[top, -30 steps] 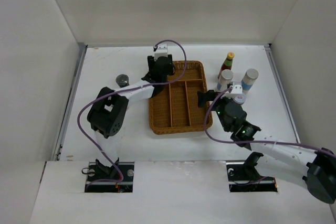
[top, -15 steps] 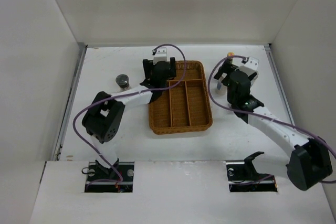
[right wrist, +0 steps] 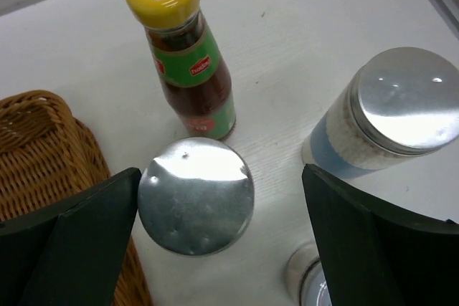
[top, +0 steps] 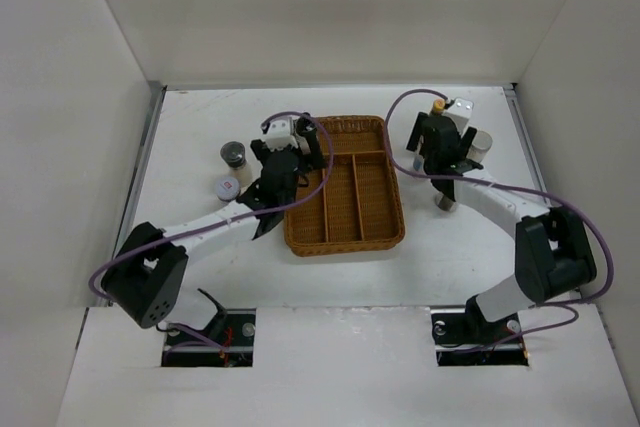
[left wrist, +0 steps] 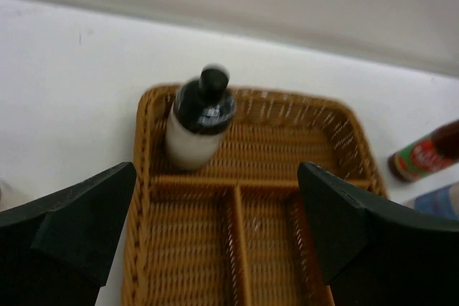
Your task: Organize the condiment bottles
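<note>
A black-capped white bottle [left wrist: 201, 116] stands upright in the back-left compartment of the wicker tray [left wrist: 287, 98]. My left gripper [left wrist: 216, 173] [top: 297, 152] hangs open and empty over the tray, short of that bottle. My right gripper [right wrist: 221, 177] [top: 437, 147] is open above the bottles right of the tray. A silver-lidded bottle [right wrist: 196, 195] sits between its fingers, close to the left one. Behind it stands the red yellow-capped bottle [right wrist: 188, 69] [top: 438, 106]. A blue-labelled silver-lidded jar [right wrist: 387, 116] [top: 482, 143] is to the right. A small bottle [right wrist: 305, 281] [top: 445, 204] is nearest me.
Left of the tray [top: 345, 245] stand a grey-lidded jar [top: 233, 154] and a white-capped bottle [top: 227, 186]. White walls close the table at the back and both sides. The tray's rim [right wrist: 43, 141] lies just left of the right gripper.
The left gripper opened, left the black-capped bottle in the tray and drew back toward me. The right arm swung from beside the tray to above the bottles at the back right.
</note>
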{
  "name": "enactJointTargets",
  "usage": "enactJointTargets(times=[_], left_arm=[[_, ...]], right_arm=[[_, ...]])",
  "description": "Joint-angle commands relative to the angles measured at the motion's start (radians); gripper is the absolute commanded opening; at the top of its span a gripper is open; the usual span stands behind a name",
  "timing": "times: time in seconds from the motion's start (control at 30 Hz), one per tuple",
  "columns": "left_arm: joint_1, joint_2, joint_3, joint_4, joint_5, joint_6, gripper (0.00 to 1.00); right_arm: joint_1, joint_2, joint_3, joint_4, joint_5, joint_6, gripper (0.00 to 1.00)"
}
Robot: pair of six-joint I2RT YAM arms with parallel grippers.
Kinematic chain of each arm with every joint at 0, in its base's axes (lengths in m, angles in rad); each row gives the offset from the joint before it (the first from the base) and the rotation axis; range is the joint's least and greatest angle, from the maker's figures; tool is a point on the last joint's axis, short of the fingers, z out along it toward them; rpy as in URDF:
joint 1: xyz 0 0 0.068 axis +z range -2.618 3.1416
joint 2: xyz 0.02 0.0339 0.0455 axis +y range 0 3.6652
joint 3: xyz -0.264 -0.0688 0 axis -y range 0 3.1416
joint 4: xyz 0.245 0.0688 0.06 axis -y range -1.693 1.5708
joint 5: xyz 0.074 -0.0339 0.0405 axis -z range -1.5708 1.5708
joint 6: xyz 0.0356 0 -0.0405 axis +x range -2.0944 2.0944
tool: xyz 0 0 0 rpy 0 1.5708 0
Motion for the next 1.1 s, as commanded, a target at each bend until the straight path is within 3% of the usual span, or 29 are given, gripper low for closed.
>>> enactJointTargets(times=[0.0,0.07,0.1,0.17,0.23,0.37,0.5,0.77,1.07], left_arm=[[0.005,-0.073,-0.100,0.066,0.036,-0.078,1.00],[-0.001,-0.101,-0.142,0.081,0.038,-0.093,1.00],[-0.004,-0.118,-0.169,0.092,0.035,-0.096,1.00],[-0.013,-0.138,-0.206,0.105,0.032,-0.100,1.00],[-0.015,-0.164,-0.251,0.130,0.029,-0.103,1.00],[-0.003,-0.195,-0.324,0.197,0.017,-0.124,1.00],[0.011,-0.192,-0.361,0.263,0.015,-0.142,1.00],[0.037,-0.204,-0.426,0.348,0.027,-0.150,1.00],[0.053,-0.210,-0.450,0.348,0.036,-0.167,1.00]], right_arm=[[-0.006,0.027,0.063,0.014,-0.049,0.000,0.96],[-0.006,0.038,0.072,0.023,-0.062,0.011,0.84],[-0.006,0.038,0.080,0.026,-0.063,0.012,0.70],[-0.002,0.019,0.083,0.041,-0.048,0.009,0.54],[0.006,-0.030,0.072,0.089,-0.014,-0.012,0.46],[0.091,-0.128,0.078,0.181,0.050,-0.098,0.47],[0.219,-0.125,0.164,0.231,0.069,-0.196,0.48],[0.328,0.140,0.373,0.310,-0.023,-0.202,0.50],[0.359,0.442,0.580,0.259,-0.086,-0.147,0.52]])
